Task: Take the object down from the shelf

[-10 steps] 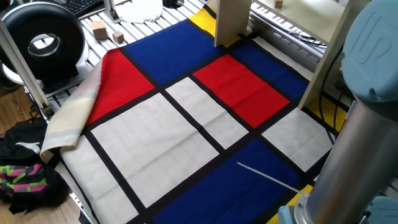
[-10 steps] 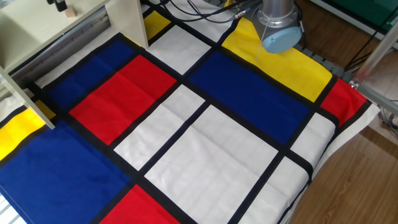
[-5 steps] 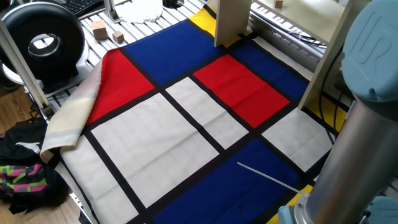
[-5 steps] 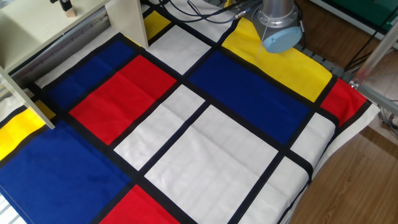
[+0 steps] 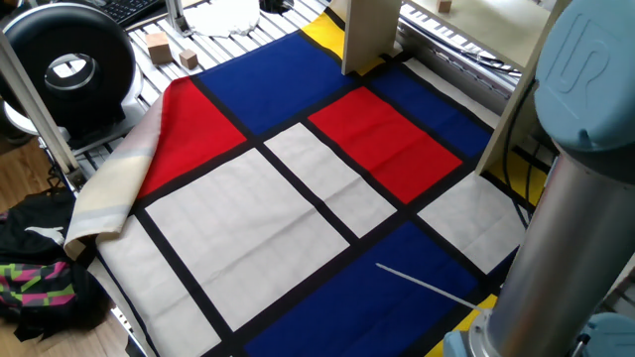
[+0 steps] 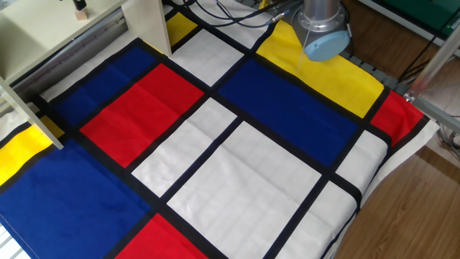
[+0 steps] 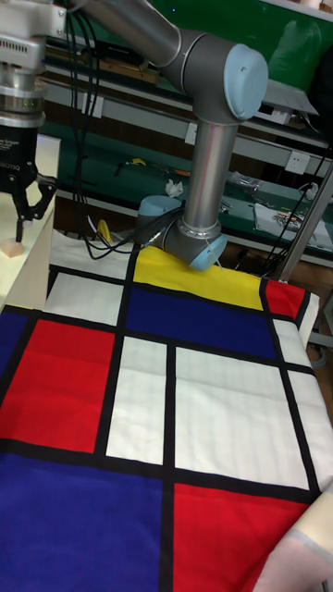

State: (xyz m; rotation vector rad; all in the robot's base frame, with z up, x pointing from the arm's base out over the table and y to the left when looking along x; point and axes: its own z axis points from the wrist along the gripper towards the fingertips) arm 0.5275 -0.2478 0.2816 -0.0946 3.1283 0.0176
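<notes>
In one fixed view, the small tan wooden block (image 5: 444, 5) sits on the pale cream board shelf (image 5: 369, 35) at 1 o'clock, with 2 wooden cubes (image 5: 171, 52) well apart at 11 o'clock. In the other fixed view, the block lies at 11 o'clock. In the tall view, the black two-finger gripper (image 7: 27, 213) hangs closed just above the block at 9 o'clock, seemingly apart.
</notes>
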